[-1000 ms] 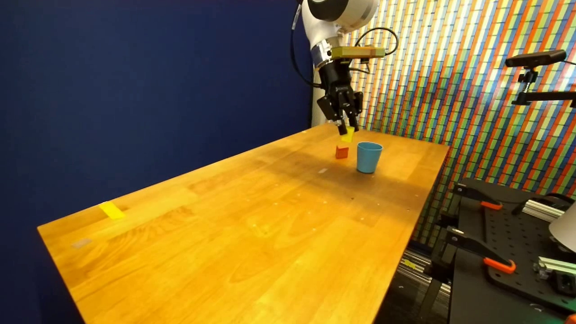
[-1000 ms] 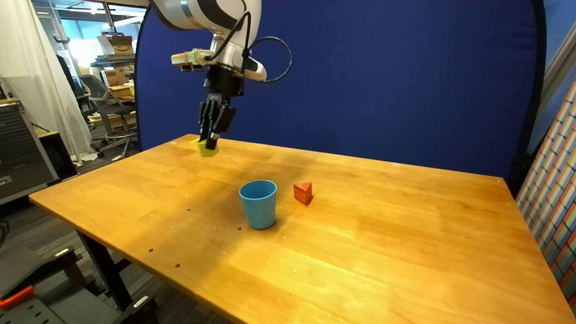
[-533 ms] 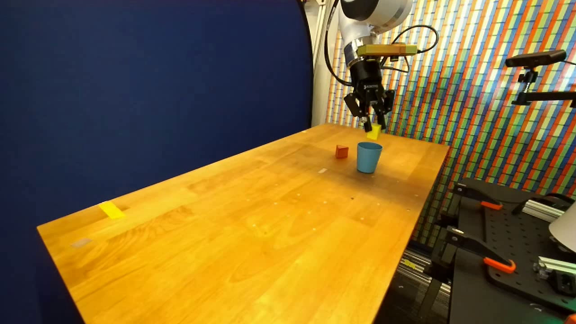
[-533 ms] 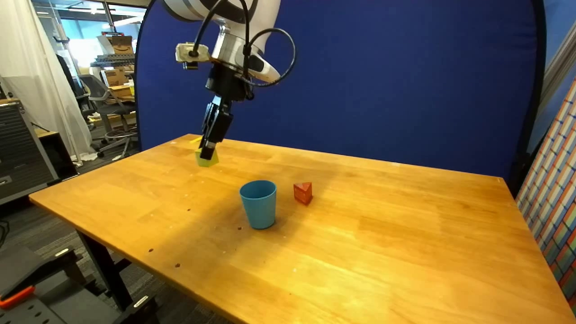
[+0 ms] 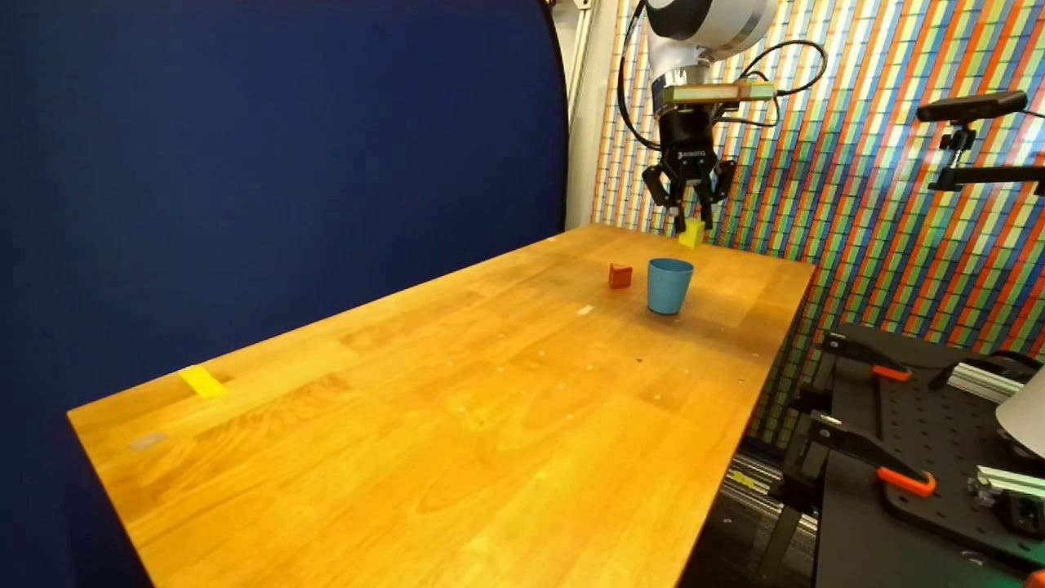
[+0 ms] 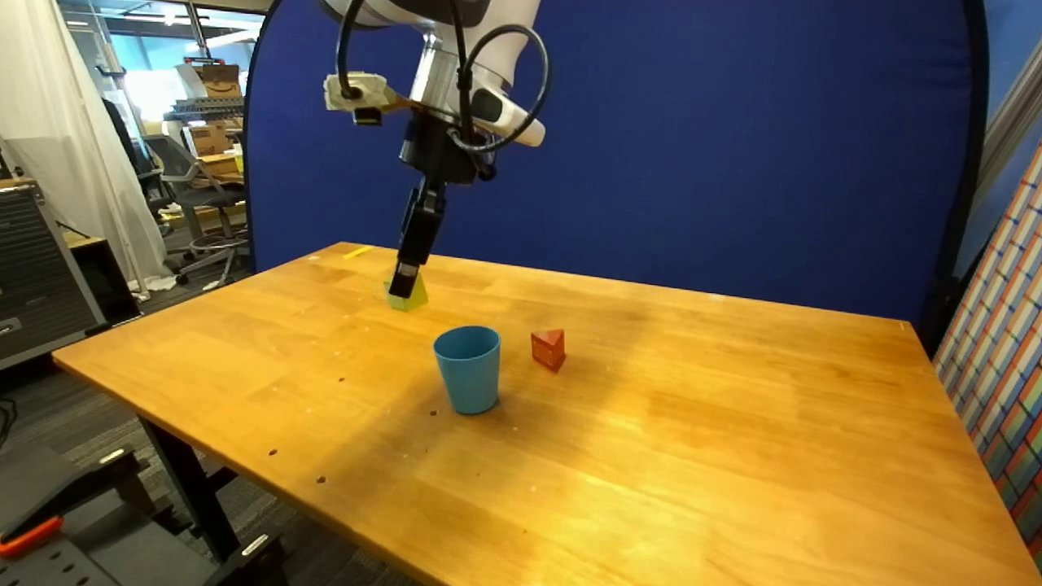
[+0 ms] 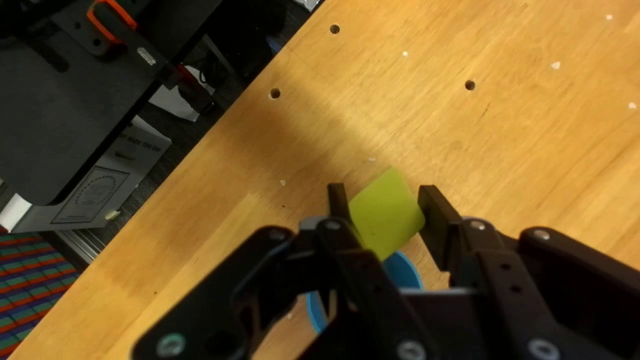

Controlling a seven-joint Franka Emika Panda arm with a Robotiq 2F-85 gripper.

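A yellow-green block [image 7: 387, 212] is pinched between the two black fingers of my gripper [image 7: 384, 200], its corners pointing at the pads. In both exterior views the gripper [image 5: 694, 227] holds this block [image 6: 413, 299] up over the wooden table, on the far side of a blue cup [image 6: 468, 374]. The cup stands upright with its mouth up; its inside bottom cannot be seen. Close beside it on the table sits a red triangular block [image 6: 548, 350]. Behind the fingers in the wrist view, part of the cup's blue rim [image 7: 402, 270] shows, the rest covered by the gripper.
The wooden table [image 5: 457, 457] has small holes and bits of tape, including a yellow strip [image 5: 202, 381]. Alongside its edge is a black bench with orange-handled clamps [image 5: 906, 482]. A camera on a stand [image 5: 971, 106] and a blue backdrop [image 6: 716, 155] border the area.
Gripper and yellow-green block have shifted toward the right in both exterior views, and the wrist has turned. The grip stays closed throughout. Cup and red block stand where they were.
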